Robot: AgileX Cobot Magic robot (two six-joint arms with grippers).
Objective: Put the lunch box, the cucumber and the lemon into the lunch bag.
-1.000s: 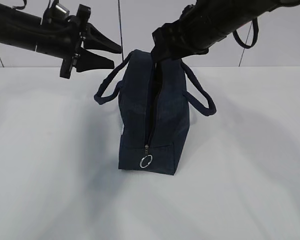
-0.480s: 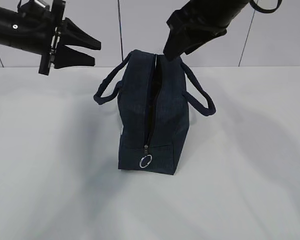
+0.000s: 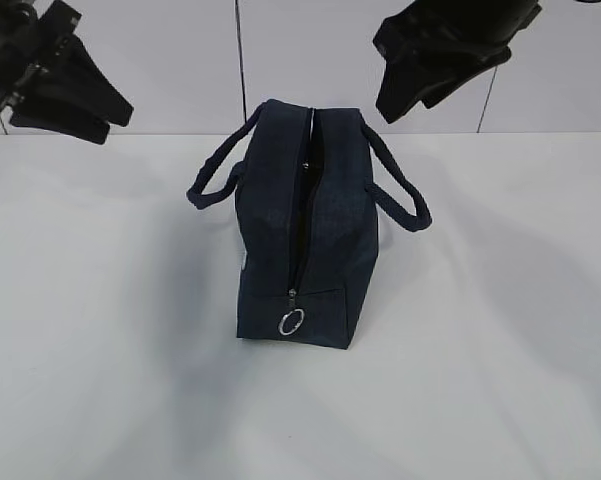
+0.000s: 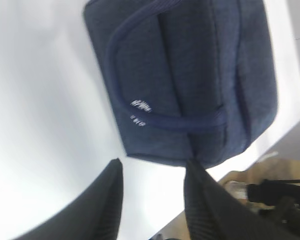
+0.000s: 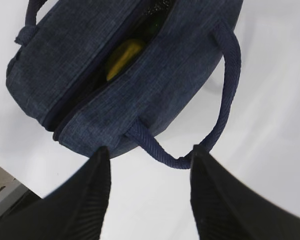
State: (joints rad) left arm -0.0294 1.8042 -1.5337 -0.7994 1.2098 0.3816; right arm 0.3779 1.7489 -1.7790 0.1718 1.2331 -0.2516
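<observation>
A plain white table under a pale panelled wall carries a single thing, the lunch bag, standing upright at its middle.

Both pincers hang released and empty. The left gripper sits high and well to the left of the bag, its jaws parted with nothing between them; the right gripper hovers above and to the right of the bag, jaws likewise apart around bare air. A second ago the left one was just beside the bag's left handle and the right one was down at the bag's mouth; since then both have lifted up and away from the bag, the left one swinging far outward. I read that as the last item dropped in and the arms retreating.

Inside the bag's open top, the right wrist view shows the yellow lemon lying in the dark slot. Something dark green glints near the far end of the opening, perhaps the cucumber, but I cannot tell. The lunch box does not show; nothing lies on the table beside the bag, so it is likely inside too, and the packing looks finished.

Count: one bag, two loop handles, one silver ring pull low on the bag's near end with the zipper undone, one lemon seen, two grippers.
</observation>
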